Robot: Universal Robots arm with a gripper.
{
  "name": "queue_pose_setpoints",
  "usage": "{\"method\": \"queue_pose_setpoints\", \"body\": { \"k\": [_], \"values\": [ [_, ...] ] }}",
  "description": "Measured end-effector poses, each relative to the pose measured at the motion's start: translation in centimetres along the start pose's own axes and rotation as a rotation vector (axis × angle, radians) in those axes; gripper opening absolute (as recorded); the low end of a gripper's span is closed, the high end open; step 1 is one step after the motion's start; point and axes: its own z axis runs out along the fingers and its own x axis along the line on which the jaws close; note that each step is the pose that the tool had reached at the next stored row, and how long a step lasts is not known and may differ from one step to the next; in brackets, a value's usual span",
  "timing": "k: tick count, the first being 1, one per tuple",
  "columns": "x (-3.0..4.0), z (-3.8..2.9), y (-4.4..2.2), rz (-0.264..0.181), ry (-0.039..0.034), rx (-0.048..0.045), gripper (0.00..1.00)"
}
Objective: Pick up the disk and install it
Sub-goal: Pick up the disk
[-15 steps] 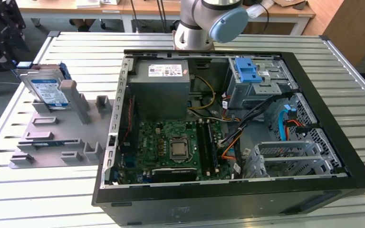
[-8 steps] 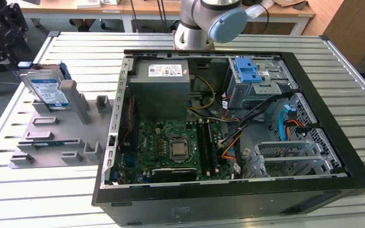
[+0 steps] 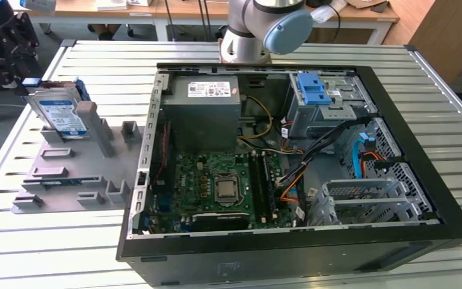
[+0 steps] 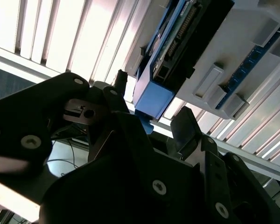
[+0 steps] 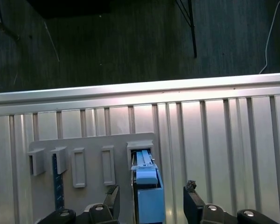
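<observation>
The disk [image 3: 61, 115], a silver hard drive with a white-and-blue label and a blue frame, stands tilted on edge in a slot of the grey fixture plate [image 3: 70, 174], at the exterior view's left. My gripper [image 3: 24, 81] is at the disk's upper end. In both wrist views the disk's blue end [image 5: 149, 198] [image 4: 151, 100] lies between my two black fingers. My gripper [image 5: 151, 193] is open, with a gap on each side of the disk. One fingertip [image 4: 120, 78] sits beside the blue frame, the other fingertip [image 4: 183, 125] opposite it.
The open computer case [image 3: 147, 156] lies right of the fixture on a slatted metal table [image 3: 46, 247]. Inside are a grey power-supply box [image 3: 207, 111], a motherboard [image 3: 223, 186], a light-blue latch piece [image 3: 311, 90] and a metal drive cage [image 3: 360, 198]. The table edge [image 5: 140, 91] runs just beyond the fixture.
</observation>
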Motion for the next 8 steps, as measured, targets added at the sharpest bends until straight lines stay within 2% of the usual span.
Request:
{"method": "queue_pose_setpoints", "body": {
  "k": [8],
  "values": [
    [0.01, 0.22, -0.02, 0.000, 0.0001, 0.0002, 0.63]
  ]
}}
